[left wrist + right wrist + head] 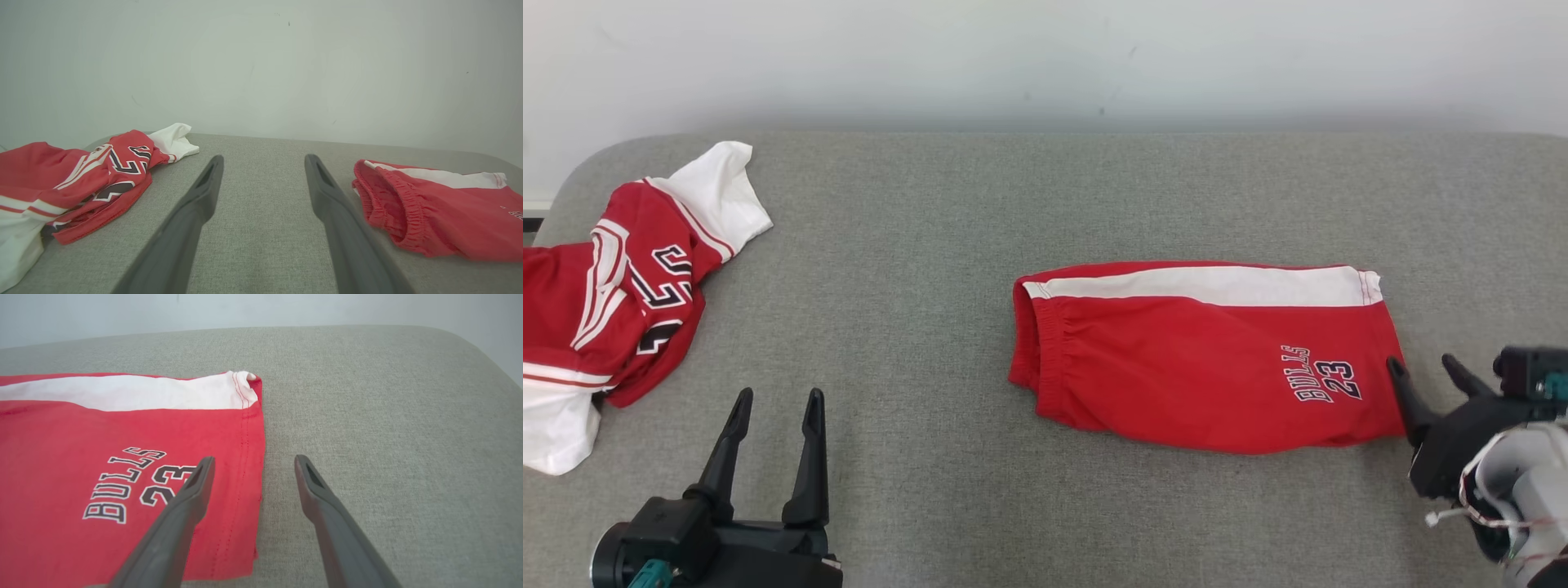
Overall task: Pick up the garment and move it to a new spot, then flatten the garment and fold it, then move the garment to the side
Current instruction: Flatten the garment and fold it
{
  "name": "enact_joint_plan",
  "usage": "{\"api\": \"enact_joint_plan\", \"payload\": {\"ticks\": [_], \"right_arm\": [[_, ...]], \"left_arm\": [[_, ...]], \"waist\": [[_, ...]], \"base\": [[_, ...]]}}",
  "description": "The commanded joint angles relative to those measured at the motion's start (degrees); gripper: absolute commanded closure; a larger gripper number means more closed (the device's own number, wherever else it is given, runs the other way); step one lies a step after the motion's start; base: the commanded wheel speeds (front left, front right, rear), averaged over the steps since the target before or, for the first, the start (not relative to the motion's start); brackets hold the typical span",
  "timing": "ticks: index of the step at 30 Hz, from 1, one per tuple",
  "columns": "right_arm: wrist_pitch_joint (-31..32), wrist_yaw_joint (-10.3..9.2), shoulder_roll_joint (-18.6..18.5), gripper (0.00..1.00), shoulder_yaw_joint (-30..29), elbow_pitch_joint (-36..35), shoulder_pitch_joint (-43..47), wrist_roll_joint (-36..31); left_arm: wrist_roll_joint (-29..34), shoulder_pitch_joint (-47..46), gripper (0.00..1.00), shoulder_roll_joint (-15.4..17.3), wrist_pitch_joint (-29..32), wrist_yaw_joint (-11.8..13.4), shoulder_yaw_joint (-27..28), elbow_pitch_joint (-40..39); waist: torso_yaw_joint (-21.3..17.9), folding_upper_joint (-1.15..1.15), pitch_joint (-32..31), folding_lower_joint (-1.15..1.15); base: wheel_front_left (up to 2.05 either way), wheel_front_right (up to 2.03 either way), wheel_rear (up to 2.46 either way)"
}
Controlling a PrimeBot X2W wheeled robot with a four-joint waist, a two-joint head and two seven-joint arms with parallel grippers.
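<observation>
The red shorts (1201,359) lie flat on the grey bench (915,245), folded lengthwise so the white stripe runs along their far edge. This looks like a finished fold waiting to be moved aside.

The right hand (1421,363) sits at the shorts' hem (249,428), spread, holding nothing. One finger is over the cloth near the "BULLS 23" print (1327,374) and the other over bare bench. That straddle suits either a fresh release or a pinch on the hem edge. Whether the finger over the cloth touches it, I cannot tell.

The left hand (778,400) is well apart from the shorts on their waistband (388,192) side, also spread and empty, raised well above the bench and pointing towards the wall (1045,57). It is probably parked clear of the work.

Further out on that side lies a crumpled red-and-white jersey (621,302), likely the next garment. The head view's edge cuts it off, and folds swallow part of its number. The shorts' under layer is hidden, so how neatly it lies cannot be judged.
</observation>
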Motion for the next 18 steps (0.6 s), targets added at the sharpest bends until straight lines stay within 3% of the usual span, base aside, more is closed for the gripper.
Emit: {"api": "enact_joint_plan", "payload": {"ticks": [1, 9, 18], "right_arm": [[2.10, -0.16, -0.54, 0.00, -0.65, -0.10, -1.21, -0.98], [12.28, -0.16, 0.33, 0.00, -3.54, 3.10, -5.46, -4.91], [17.86, -0.16, 3.18, 0.00, -6.65, 8.48, -8.01, -5.94]], "left_arm": [[0.08, -0.50, 0.00, 0.22, -0.18, 0.06, -0.19, -0.28], [-0.32, -1.06, 0.00, -0.06, -0.18, 0.06, -0.98, -0.40], [-0.95, -1.90, 0.00, 0.27, -0.18, 0.06, -1.43, -0.07]], "waist": [[0.34, 0.00, 0.16, 0.00], [2.53, 0.00, 1.55, 0.00], [3.96, 0.00, 3.09, 0.00]], "base": [[0.00, 0.00, 0.00], [0.00, 0.00, 0.00], [0.00, 0.00, 0.00]]}}
